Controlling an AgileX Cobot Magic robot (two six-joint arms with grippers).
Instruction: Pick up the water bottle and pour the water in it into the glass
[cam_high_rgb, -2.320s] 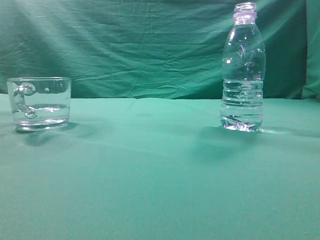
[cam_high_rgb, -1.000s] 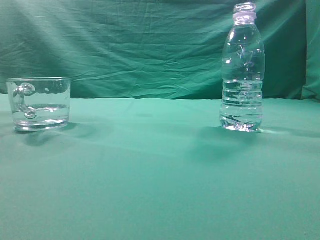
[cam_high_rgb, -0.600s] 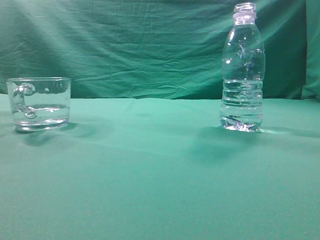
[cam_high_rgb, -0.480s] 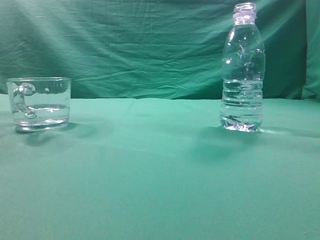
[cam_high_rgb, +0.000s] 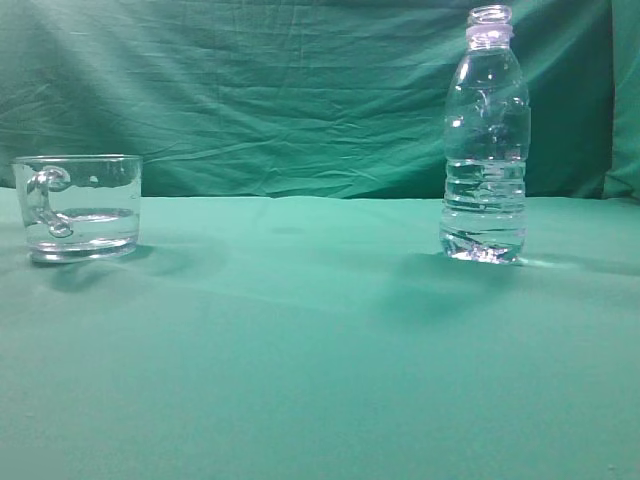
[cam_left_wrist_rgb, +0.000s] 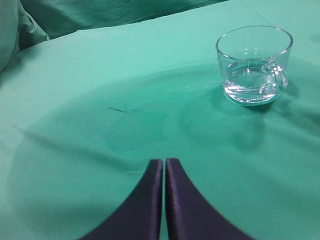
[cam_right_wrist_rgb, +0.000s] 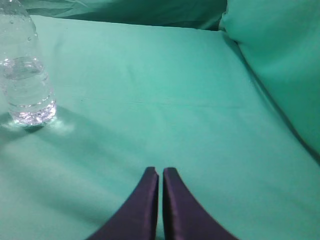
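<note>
The water bottle (cam_high_rgb: 485, 140) stands upright and uncapped on the green cloth at the right; it also shows at the left edge of the right wrist view (cam_right_wrist_rgb: 26, 85), with water about halfway up. The glass (cam_high_rgb: 78, 205) stands at the far left with a little water in it, handle toward the camera; it also shows in the left wrist view (cam_left_wrist_rgb: 254, 65). My left gripper (cam_left_wrist_rgb: 164, 162) is shut and empty, well short and left of the glass. My right gripper (cam_right_wrist_rgb: 160, 171) is shut and empty, right of the bottle. Neither gripper shows in the exterior view.
A green cloth (cam_high_rgb: 320, 340) covers the table and rises as a wrinkled backdrop (cam_high_rgb: 280, 90) behind. A cloth fold rises at the right in the right wrist view (cam_right_wrist_rgb: 280, 60) and at the left in the left wrist view (cam_left_wrist_rgb: 15, 30).
</note>
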